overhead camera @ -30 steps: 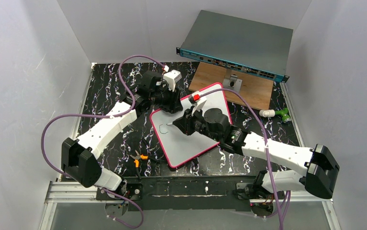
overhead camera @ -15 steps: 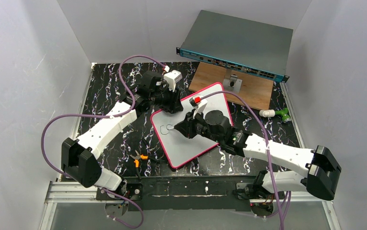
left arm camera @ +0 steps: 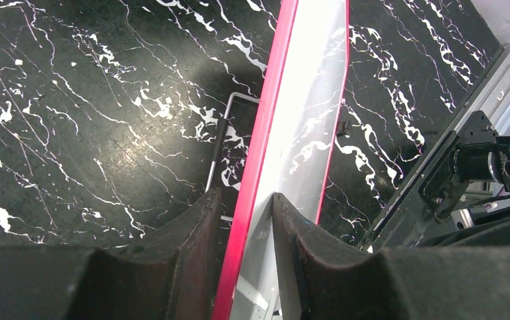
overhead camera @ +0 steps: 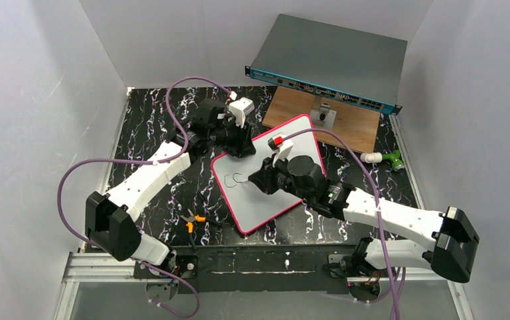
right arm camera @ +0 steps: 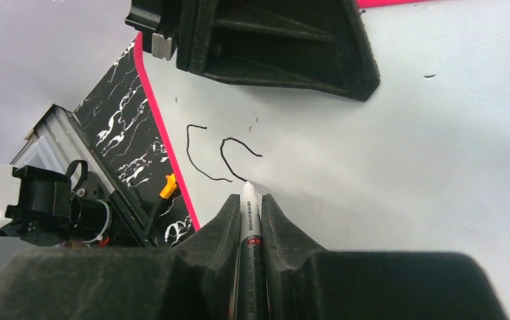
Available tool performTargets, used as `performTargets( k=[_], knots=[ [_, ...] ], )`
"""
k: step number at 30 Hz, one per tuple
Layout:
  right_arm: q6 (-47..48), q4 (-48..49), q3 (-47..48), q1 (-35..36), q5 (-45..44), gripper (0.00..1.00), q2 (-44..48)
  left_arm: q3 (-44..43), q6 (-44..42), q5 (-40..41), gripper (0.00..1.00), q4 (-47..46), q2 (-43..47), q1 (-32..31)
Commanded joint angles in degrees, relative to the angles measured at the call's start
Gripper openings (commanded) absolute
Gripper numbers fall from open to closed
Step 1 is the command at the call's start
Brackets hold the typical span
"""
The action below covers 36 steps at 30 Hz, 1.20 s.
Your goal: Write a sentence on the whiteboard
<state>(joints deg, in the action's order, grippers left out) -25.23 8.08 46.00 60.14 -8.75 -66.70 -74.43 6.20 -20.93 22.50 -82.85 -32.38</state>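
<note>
While the whiteboard (overhead camera: 255, 210) is held up askew above the middle of the black marbled worktop (overhead camera: 145, 127), the left claw (overhead camera: 240, 145) pinches its far left edge, with a finger on each side of the pink frame. Over the board's left part the right claw (overhead camera: 257, 179) is clenched on a marker (right arm camera: 250, 223), whose tip touches the white surface. Just beside that tip, the sentence (right arm camera: 224, 157) amounts so far to two curved black strokes. Orange-handled pliers (overhead camera: 192, 221) lie on the worktop, near and left of the board
</note>
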Motion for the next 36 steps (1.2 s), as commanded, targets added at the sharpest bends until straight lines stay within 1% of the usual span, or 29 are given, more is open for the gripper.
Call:
performTargets(
  k=[1,7,21,36],
  knots=[
    [3.1,-2.2,0.6,-0.4,-7.0,0.01,0.5,-2.7,0.0,1.6,0.0,-1.6,2.2,0.1],
    [5.1,-0.4,1.2,-0.5,-8.7,0.01,0.7,-2.2,-0.3,1.4,0.0,-1.4,2.5,0.1],
    [6.8,1.7,6.3,-1.1,-8.0,0.01,-2.7,-1.9,-0.7,0.7,0.0,-0.9,2.8,0.1],
    [7.5,6.7,8.1,-1.1,-5.9,0.01,-3.6,-2.2,-1.0,0.5,0.0,-1.0,2.4,0.1]
  ],
)
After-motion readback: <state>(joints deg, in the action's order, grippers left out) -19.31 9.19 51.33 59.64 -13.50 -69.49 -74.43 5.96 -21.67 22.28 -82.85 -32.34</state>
